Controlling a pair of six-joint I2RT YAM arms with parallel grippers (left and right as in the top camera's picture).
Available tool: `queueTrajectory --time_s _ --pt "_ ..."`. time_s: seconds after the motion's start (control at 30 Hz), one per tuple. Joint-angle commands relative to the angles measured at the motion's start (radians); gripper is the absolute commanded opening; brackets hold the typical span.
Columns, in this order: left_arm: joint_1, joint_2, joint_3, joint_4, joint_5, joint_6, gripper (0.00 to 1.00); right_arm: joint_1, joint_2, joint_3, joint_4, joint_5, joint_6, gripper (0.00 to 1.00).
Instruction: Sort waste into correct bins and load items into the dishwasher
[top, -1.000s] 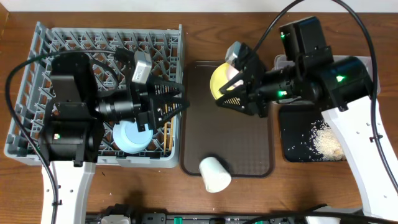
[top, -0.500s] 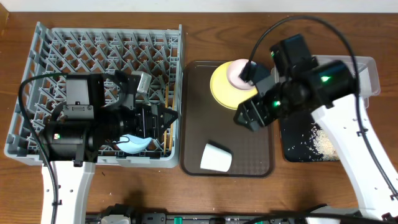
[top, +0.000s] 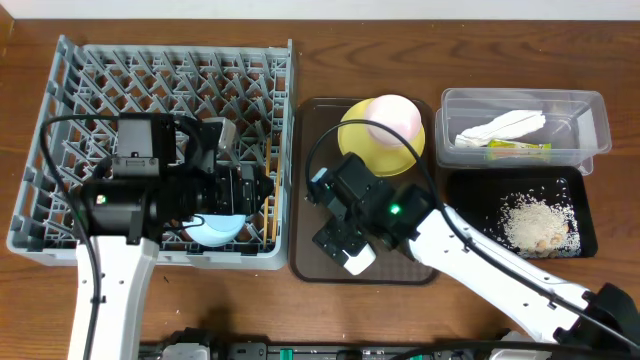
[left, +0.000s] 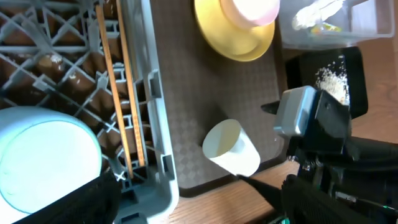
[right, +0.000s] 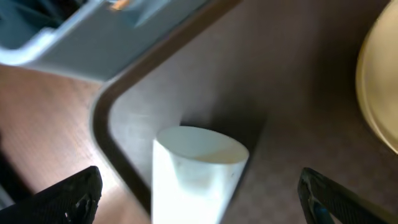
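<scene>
Dish rack (top: 150, 70) fills left half of desk. Brown tray (top: 312, 140) sits mid-desk. Clear tub (top: 595, 120) at far right corner, wrapper (top: 500, 127) and packet (top: 520, 150) inside. Black tray (top: 470, 200) just nearer along right edge, rice scraps (top: 530, 222) in it. Yellow plate (top: 355, 140) on brown tray's far end, pink bowl (top: 395, 115) on top. Blue bowl (top: 215, 228) in rack's near right corner, chopsticks (left: 115, 93) beside it. My left gripper (top: 250, 192) over that corner, fingers spread. My right gripper (right: 198, 205) spread wide, white cup (left: 233, 149) lying tipped between fingers at brown tray's near edge, not pinched.
</scene>
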Motion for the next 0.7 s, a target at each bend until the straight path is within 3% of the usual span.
queueTrajectory --time_s 0.0,0.3,0.5,0.57,0.67 --pt "0.005 0.027 -0.01 -0.008 -0.016 -0.004 0.86 0.003 -0.008 -0.055 0.032 0.056 0.008 0.99" --pt "0.005 0.03 -0.01 -0.014 -0.015 -0.005 0.86 0.005 -0.007 -0.209 0.183 -0.114 0.064 0.96" --pt "0.005 0.03 -0.01 -0.016 -0.015 -0.005 0.86 0.004 -0.007 -0.246 0.232 -0.116 0.096 0.75" --pt "0.005 0.03 -0.01 -0.016 -0.015 -0.005 0.86 0.003 -0.007 -0.246 0.225 -0.084 0.17 0.61" --pt "0.005 0.03 -0.01 -0.016 -0.015 -0.005 0.86 -0.006 -0.007 -0.246 0.211 -0.024 0.305 0.63"
